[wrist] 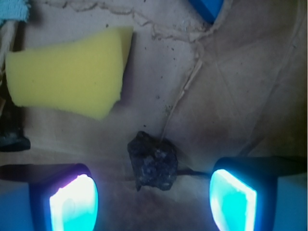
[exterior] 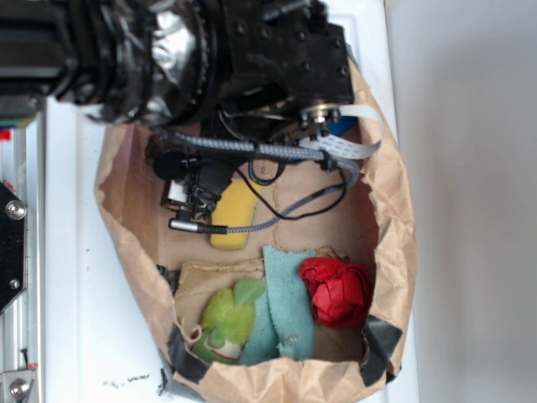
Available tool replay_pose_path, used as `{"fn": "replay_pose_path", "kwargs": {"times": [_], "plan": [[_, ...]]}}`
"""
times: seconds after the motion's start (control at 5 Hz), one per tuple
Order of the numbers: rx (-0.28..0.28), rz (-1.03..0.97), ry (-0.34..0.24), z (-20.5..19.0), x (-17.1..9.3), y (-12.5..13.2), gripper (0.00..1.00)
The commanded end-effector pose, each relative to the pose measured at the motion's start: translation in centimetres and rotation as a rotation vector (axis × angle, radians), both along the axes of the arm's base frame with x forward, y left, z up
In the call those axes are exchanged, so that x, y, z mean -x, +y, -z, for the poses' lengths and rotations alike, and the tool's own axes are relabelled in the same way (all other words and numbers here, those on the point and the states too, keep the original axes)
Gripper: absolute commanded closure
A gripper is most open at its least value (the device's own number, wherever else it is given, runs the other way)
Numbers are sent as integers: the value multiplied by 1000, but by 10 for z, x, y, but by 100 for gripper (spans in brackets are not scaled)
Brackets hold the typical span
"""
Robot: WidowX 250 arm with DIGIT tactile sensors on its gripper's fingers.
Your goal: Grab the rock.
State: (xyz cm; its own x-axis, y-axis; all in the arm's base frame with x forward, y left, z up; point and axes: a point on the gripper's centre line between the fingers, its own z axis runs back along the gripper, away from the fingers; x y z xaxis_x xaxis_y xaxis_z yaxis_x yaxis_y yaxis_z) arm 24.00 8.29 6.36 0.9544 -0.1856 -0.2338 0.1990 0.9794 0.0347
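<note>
In the wrist view the rock [wrist: 153,162], a small dark lumpy stone, lies on the brown paper floor. My gripper [wrist: 154,202] is open, and its glowing pads [wrist: 74,204] stand wide apart on either side. The rock sits just ahead of the line between the fingertips and touches neither pad. In the exterior view the black arm [exterior: 252,59] reaches down into the paper bag, and the gripper [exterior: 191,195] is low beside the yellow sponge [exterior: 235,220]. The rock is hidden there.
The yellow sponge wedge [wrist: 67,72] lies to the upper left of the rock. A red cloth ball [exterior: 337,291], a teal cloth [exterior: 289,306] and a green plush toy [exterior: 226,323] fill the bag's near end. Crumpled bag walls [exterior: 396,210] ring the floor.
</note>
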Motion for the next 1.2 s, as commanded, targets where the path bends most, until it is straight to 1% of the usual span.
{"fn": "replay_pose_path", "kwargs": {"times": [0.0, 0.4, 0.6, 0.8, 1.0], "plan": [[-55, 36, -31, -8, 12, 10, 0], [-59, 80, -17, 9, 28, -2, 0], [-71, 82, 3, 21, 26, -3, 0], [-83, 85, 3, 30, 24, -6, 0], [-108, 88, 4, 42, 23, -11, 0]]}}
